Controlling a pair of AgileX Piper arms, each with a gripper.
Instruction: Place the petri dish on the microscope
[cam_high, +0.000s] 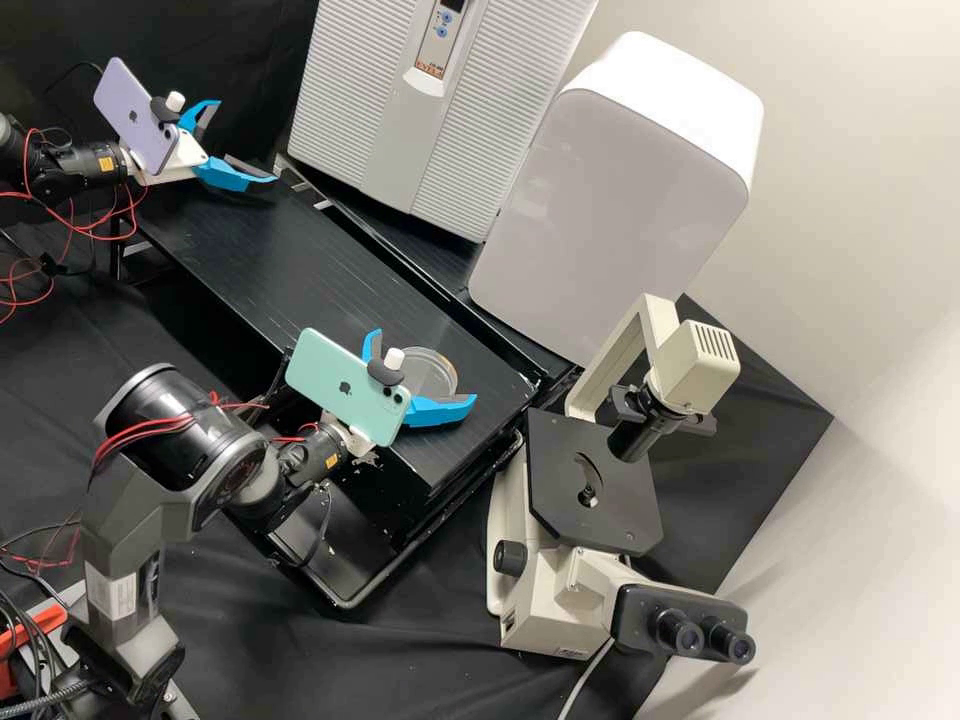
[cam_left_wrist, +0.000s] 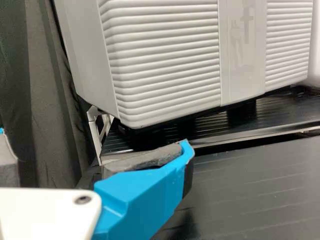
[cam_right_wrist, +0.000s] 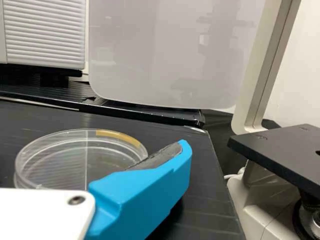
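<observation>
Near the bench (cam_high: 250, 240) corner facing the microscope (cam_high: 540, 600), inside the edge, the petri dish (cam_right_wrist: 55, 162) sits within the right gripper (cam_high: 425, 365), spread wide; the left gripper (cam_high: 246, 141), also wide, is by the opposite end.

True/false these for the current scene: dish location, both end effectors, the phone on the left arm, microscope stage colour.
1. The petri dish is already on the microscope. False: it lies on the black bench surface.
2. The right end effector is open at the dish. True.
3. The left end effector is clamped shut. False: its fingers are apart.
4. The phone on the left arm is mint green. False: it is light purple.
5. The microscope stage is black. True.
</observation>
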